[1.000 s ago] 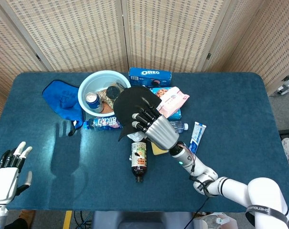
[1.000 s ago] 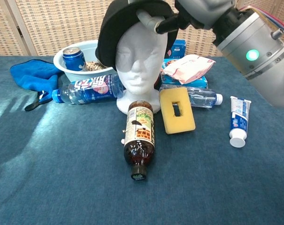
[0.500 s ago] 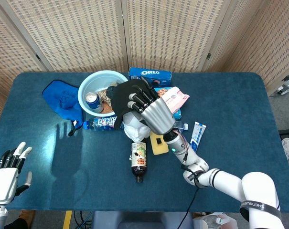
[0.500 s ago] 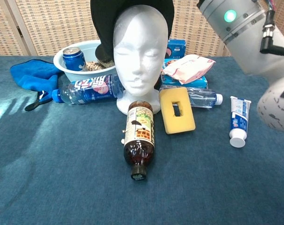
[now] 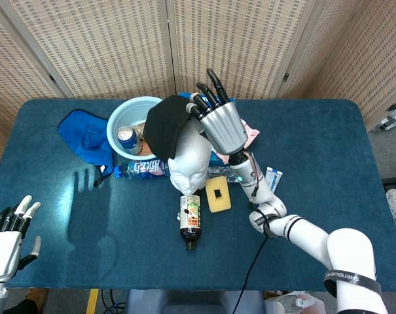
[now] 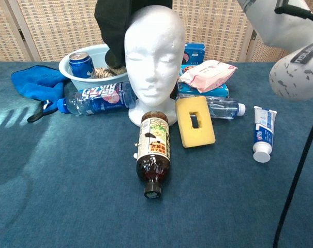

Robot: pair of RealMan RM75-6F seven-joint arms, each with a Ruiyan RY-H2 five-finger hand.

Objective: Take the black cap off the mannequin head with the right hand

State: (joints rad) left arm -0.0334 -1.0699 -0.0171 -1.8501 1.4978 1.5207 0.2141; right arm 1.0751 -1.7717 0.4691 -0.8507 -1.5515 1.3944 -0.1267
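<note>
The white mannequin head (image 5: 188, 159) (image 6: 153, 57) stands bare at the table's middle. The black cap (image 5: 162, 127) (image 6: 112, 26) hangs in the air just behind and to the left of the head's crown, off the foam. My right hand (image 5: 218, 121) is raised above and behind the head and holds the cap by its edge, with its other fingers stretched upward. The chest view shows only that arm (image 6: 288, 31) at the top right. My left hand (image 5: 8, 230) hovers open at the near left corner, far from everything.
A pale blue bowl (image 5: 118, 118) with a can stands behind the head, a blue cloth (image 5: 86, 134) to its left. A water bottle (image 6: 97, 97), brown bottle (image 6: 153, 155), yellow sponge (image 6: 195, 121), pink packet (image 6: 205, 72) and toothpaste tube (image 6: 262, 133) lie around the head's base.
My right hand has risen and moved back, carrying the cap up off the mannequin head. The head's crown and face now show bare. The left hand has barely shifted.
</note>
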